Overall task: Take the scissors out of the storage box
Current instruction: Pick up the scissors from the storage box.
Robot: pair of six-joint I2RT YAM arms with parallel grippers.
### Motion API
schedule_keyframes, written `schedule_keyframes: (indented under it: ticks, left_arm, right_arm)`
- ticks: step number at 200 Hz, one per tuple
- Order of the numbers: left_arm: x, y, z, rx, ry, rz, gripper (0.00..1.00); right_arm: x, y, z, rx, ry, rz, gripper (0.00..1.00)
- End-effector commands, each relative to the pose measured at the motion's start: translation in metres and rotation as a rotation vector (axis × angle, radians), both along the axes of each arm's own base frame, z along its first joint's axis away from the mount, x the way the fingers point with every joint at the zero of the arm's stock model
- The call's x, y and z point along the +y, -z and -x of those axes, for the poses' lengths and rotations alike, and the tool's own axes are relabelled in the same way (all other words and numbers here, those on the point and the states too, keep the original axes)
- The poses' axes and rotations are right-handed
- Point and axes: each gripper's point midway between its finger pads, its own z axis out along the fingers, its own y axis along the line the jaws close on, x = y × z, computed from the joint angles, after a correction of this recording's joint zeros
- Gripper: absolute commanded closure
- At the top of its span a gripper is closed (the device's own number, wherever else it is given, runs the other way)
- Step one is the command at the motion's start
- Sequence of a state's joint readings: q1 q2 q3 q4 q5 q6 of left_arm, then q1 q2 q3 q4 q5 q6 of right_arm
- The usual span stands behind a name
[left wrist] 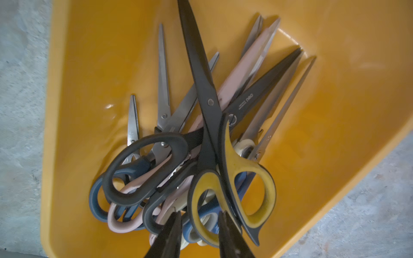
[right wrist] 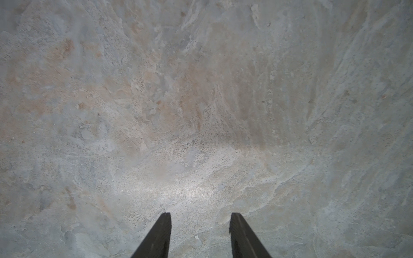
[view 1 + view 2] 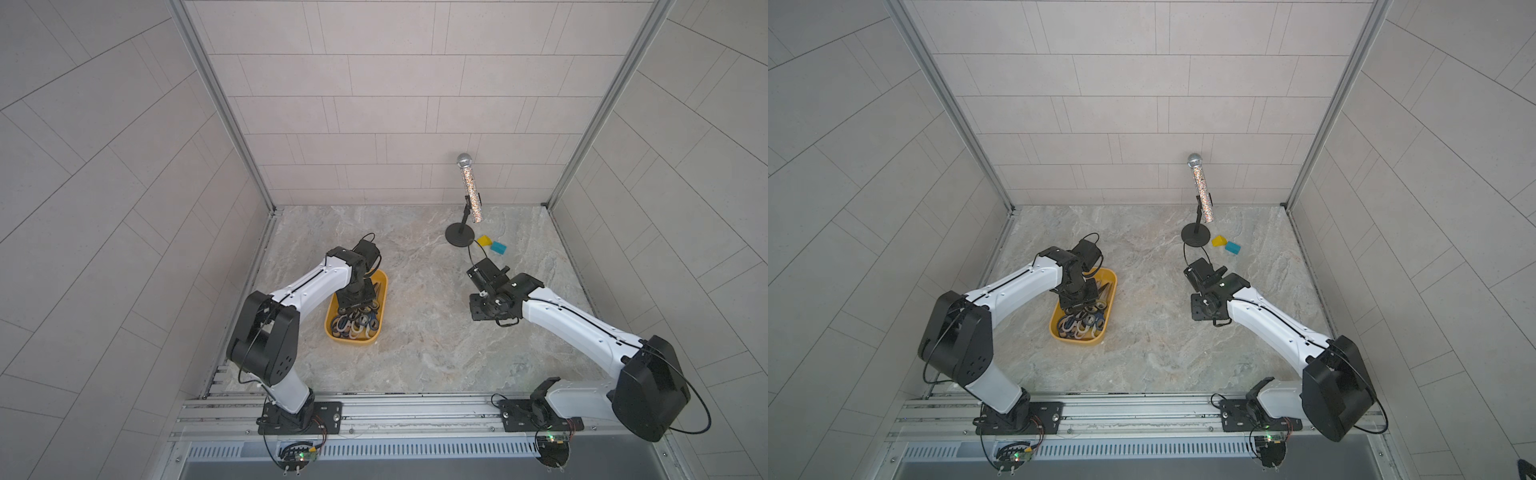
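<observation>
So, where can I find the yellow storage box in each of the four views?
Top view: the storage box left of centre on the table.
Top view: the same box, also left of centre.
Left wrist: the box fills most of the picture.
Right wrist: not in it, only table surface.
Shared landmark: the scissors piled inside it.

You have one storage box (image 1: 78,89) holding a tangle of scissors (image 1: 210,102). By the blades there are about nine pairs: one yellow-and-black pair (image 1: 245,169), one pale pink shears (image 1: 243,69), one cream shears (image 1: 244,143), two blue-handled pairs (image 1: 95,201) and the rest black-handled pairs (image 1: 156,138), though the overlap keeps you from a sure count. On the one table (image 3: 415,332) you can also count one microphone (image 3: 470,187), one stand (image 3: 459,237), one yellow block (image 3: 484,240), one teal block (image 3: 498,248), and two robot arms, the left arm (image 3: 307,282) and the right arm (image 3: 573,320).
</observation>
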State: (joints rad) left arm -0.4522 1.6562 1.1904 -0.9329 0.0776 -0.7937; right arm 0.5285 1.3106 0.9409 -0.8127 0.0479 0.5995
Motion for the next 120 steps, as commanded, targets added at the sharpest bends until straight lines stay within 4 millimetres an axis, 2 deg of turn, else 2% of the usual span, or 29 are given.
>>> schedule_keyframes:
  ticks: [1,35,80,120]
  left_arm:
    - [0.003,0.011,0.0,0.013,-0.014,-0.027,0.71]
    - [0.004,0.018,0.003,0.034,-0.008,-0.039,0.72]
    - [0.009,0.025,0.011,0.048,-0.008,-0.058,0.83]
    - [0.013,0.023,0.015,0.049,-0.004,-0.07,0.93]
  right_arm:
    - [0.001,0.006,0.002,0.02,-0.033,0.016,0.53]
    - [0.001,0.007,0.0,0.023,-0.047,0.028,0.52]
    - [-0.001,0.01,0.0,0.029,-0.061,0.047,0.52]
    - [-0.001,0.01,0.0,0.025,-0.064,0.05,0.52]
